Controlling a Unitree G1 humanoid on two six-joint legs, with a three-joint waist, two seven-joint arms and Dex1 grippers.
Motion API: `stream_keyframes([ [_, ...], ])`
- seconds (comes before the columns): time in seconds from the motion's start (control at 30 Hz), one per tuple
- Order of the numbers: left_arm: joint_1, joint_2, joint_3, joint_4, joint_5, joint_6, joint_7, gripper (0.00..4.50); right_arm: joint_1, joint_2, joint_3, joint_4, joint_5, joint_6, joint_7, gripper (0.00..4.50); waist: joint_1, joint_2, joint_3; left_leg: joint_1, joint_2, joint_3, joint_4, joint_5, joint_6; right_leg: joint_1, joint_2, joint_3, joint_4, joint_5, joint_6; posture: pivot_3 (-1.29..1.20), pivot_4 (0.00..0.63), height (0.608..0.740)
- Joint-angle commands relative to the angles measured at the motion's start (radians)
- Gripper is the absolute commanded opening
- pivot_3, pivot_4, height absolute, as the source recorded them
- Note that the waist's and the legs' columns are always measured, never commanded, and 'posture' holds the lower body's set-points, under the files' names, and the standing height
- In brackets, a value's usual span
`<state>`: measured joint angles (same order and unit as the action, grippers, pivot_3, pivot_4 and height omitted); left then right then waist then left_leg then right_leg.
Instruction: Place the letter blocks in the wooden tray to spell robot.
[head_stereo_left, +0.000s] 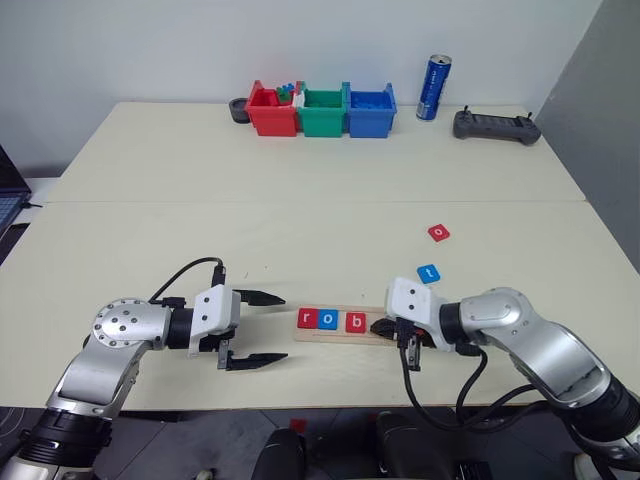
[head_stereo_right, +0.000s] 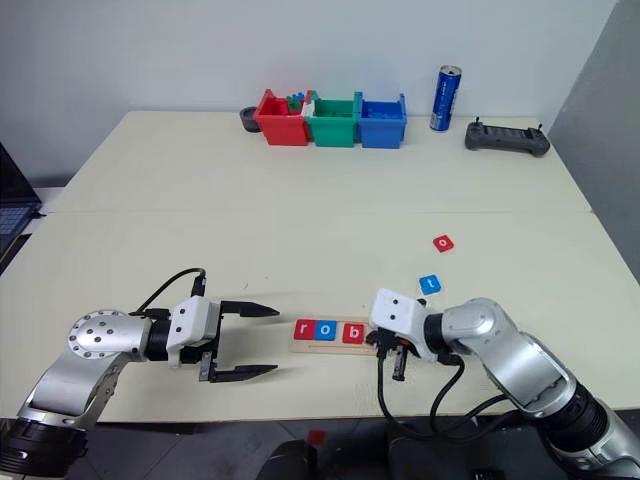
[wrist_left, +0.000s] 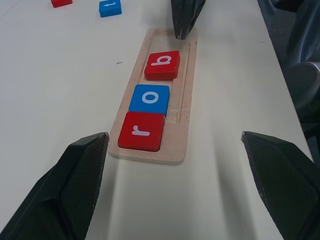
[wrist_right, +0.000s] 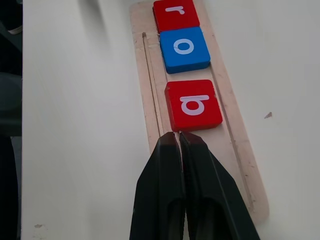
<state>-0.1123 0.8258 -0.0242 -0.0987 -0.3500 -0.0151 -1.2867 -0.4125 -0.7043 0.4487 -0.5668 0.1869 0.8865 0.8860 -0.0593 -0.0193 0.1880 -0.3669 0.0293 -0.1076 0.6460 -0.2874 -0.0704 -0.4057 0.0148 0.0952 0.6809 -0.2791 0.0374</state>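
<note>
The wooden tray (head_stereo_left: 338, 337) lies near the table's front edge. It holds three letter blocks in a row: a red r (head_stereo_left: 307, 319), a blue o (head_stereo_left: 328, 320) and a red b (head_stereo_left: 355, 322). Further back on the right, a blue t (head_stereo_left: 428, 272) and a red o (head_stereo_left: 438, 232) lie loose on the table. My right gripper (head_stereo_left: 376, 326) is shut with nothing in it. Its tips rest over the tray's right part, right at the b block's edge (wrist_right: 192, 125). Just left of the tray, my left gripper (head_stereo_left: 283, 327) stands wide open and points along it.
Red (head_stereo_left: 270, 110), green (head_stereo_left: 323, 112) and blue (head_stereo_left: 369, 112) bins stand in a row at the table's back. A blue can (head_stereo_left: 433, 87) and a dark controller (head_stereo_left: 495, 126) sit to their right. A laptop corner (head_stereo_left: 8, 195) shows at far left.
</note>
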Motion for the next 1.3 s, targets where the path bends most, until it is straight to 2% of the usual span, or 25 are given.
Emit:
stream_keyframes([
  [0.03,-0.011,0.007,0.018,-0.015,-0.006,-0.007,-0.001,4.5,-0.026,0.003,0.008,-0.016,0.009,0.013,0.003,0.05,0.001,0.0,0.0,0.0,0.0,0.0,0.0,0.0,0.0,0.0,0.0,0.0,0.0,0.0,0.0,0.0,0.15,0.74],
  [0.53,-0.012,0.013,0.021,-0.034,-0.009,0.005,0.004,4.5,-0.055,0.07,0.089,0.069,-0.043,-0.038,-0.033,0.05,0.001,0.0,0.0,0.0,0.0,0.0,0.0,0.0,0.0,0.0,0.0,0.0,0.0,0.0,0.0,0.0,0.15,0.74],
  [1.1,-0.01,0.008,0.02,0.001,0.0,-0.036,-0.009,4.5,-0.077,0.14,0.054,0.133,-0.042,-0.062,-0.048,0.05,0.0,0.0,0.0,0.0,0.0,0.0,0.0,0.0,0.0,0.0,0.0,0.0,0.0,0.0,0.0,0.0,0.15,0.74],
  [1.3,-0.008,0.005,0.025,0.018,-0.003,-0.051,-0.016,4.5,-0.087,0.113,0.023,0.088,-0.01,-0.047,-0.015,0.05,0.001,0.0,0.0,0.0,0.0,0.0,0.0,0.0,0.0,0.0,0.0,0.0,0.0,0.0,0.0,0.0,0.15,0.74],
])
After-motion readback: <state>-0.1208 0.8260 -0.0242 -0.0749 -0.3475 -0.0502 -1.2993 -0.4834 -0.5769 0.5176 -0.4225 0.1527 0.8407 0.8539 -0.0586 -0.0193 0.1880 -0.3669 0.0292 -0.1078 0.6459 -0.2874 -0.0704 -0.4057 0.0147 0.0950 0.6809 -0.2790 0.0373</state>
